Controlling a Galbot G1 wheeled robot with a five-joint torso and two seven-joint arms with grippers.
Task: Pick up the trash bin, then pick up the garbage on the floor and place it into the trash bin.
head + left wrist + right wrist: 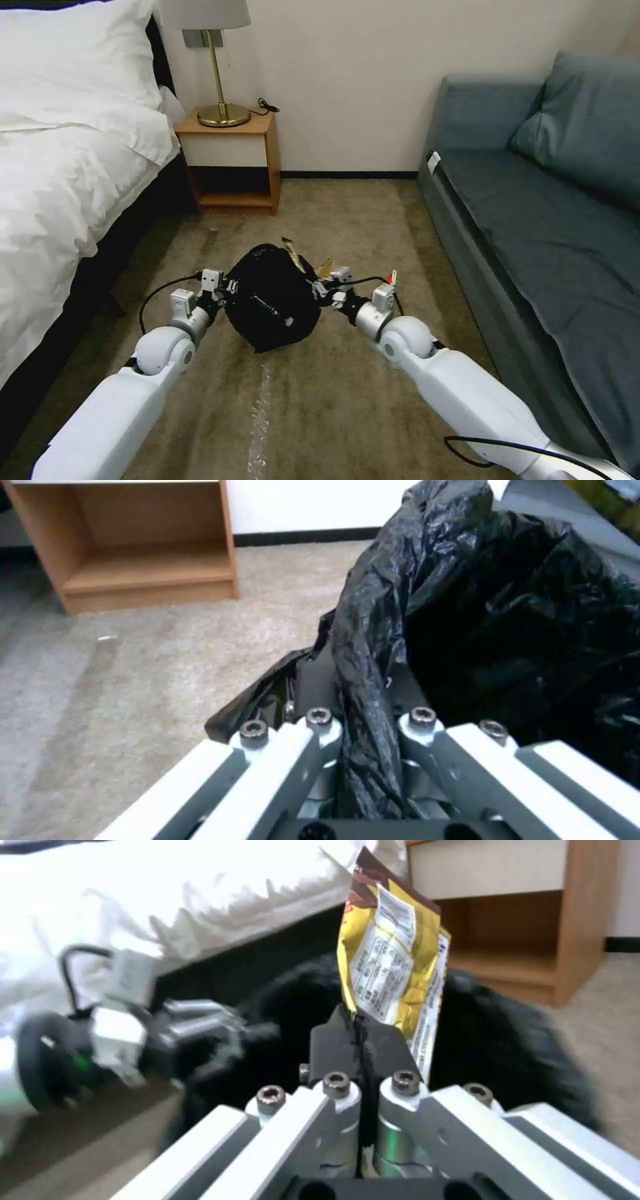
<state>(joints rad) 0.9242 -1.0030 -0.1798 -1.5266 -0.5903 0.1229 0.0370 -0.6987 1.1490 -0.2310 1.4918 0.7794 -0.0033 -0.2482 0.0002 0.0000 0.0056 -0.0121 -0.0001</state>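
Note:
The trash bin (270,307), wrapped in its glossy black bag (507,605), hangs between my two arms above the carpet. My left gripper (230,290) is shut on the bag-covered rim (363,680) at the bin's left side. My right gripper (319,288) is at the bin's right rim, shut (360,1035) on one piece of garbage, a yellow and brown snack wrapper (390,965). The wrapper (293,253) stands up over the far edge of the bin (507,1040). A small tan scrap (325,268) shows just beyond the bin.
A bed (60,167) with white bedding runs along the left. A wooden nightstand (233,160) with a brass lamp (217,67) stands against the far wall. A blue-grey sofa (547,200) lines the right side. Carpet lies between them.

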